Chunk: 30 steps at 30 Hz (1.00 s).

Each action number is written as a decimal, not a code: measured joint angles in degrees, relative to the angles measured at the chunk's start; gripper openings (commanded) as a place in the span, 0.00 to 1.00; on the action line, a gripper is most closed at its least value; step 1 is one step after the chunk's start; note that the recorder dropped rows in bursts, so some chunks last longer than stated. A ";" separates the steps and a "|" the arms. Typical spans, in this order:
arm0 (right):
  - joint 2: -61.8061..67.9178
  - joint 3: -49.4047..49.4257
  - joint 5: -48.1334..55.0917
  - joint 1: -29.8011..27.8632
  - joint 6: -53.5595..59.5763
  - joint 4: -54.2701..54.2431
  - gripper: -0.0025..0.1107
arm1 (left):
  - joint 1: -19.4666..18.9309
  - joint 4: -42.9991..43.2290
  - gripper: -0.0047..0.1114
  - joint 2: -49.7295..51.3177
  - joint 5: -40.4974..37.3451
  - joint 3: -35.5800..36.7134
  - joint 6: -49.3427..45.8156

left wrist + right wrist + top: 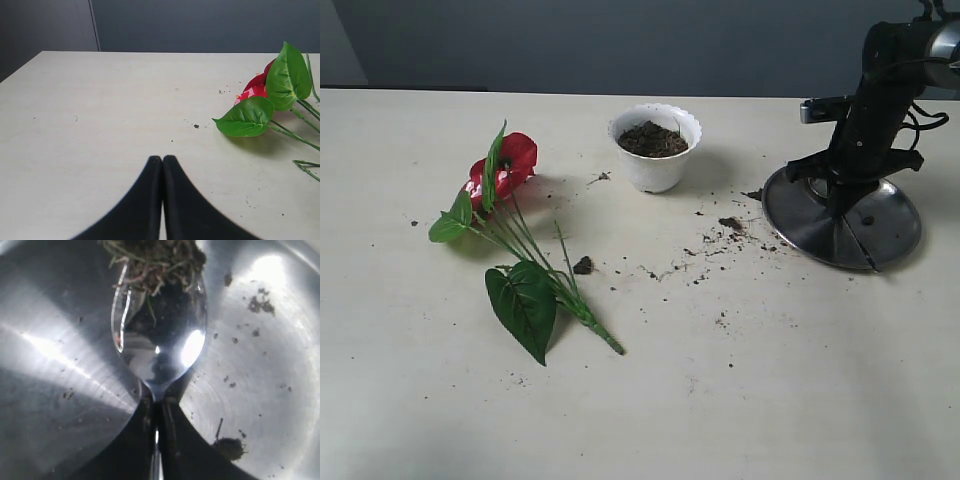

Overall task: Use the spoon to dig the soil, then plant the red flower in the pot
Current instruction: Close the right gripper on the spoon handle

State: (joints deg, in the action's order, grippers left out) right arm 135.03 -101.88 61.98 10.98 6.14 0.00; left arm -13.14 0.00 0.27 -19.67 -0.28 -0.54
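The pot point(656, 146) stands upright at about twelve o'clock on the table point(740, 410), filled almost to its scalloped rim with dark soil point(653, 139).

The red flower point(506, 165) lies flat on the table at about nine o'clock, well apart from the pot. Its blooms point to ten o'clock and its cut stems to five o'clock. A small clod point(583, 265) sits just beside the stems.

Loose crumbs point(729, 224) are scattered from the pot's four o'clock side toward the round steel plate point(893, 236), which lies at three o'clock.

The right pincer point(157, 409) is over that plate. Its two black fingers are pinched nearly together on the neck of the spoon point(159, 340), just where the handle meets the bowl. The spoon's bowl faces up above the plate's shiny surface, with a tuft of fibrous soil on its far tip, and a few specks dot the plate around it. I cannot tell whether the spoon touches the plate.

The left pincer point(162, 161) has its fingers pressed fully together with nothing between them. It is above bare table, well away from the flower's leaves point(247, 117).
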 measured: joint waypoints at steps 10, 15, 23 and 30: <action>0.00 0.00 0.29 0.00 0.35 0.00 0.02 | 0.00 0.00 0.04 0.00 0.00 0.00 0.00; -0.10 0.00 0.91 0.00 0.23 0.00 0.02 | 0.00 0.00 0.04 0.00 0.00 0.00 0.00; -4.97 0.10 1.52 0.00 0.23 1.35 0.02 | 0.00 0.00 0.04 0.00 0.00 0.00 0.00; -6.64 0.10 2.11 0.00 0.23 1.35 0.02 | 0.00 0.00 0.04 0.00 0.00 0.00 0.00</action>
State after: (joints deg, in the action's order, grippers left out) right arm 128.39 -101.77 64.09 10.98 6.38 1.35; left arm -13.14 0.00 0.27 -19.67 -0.28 -0.54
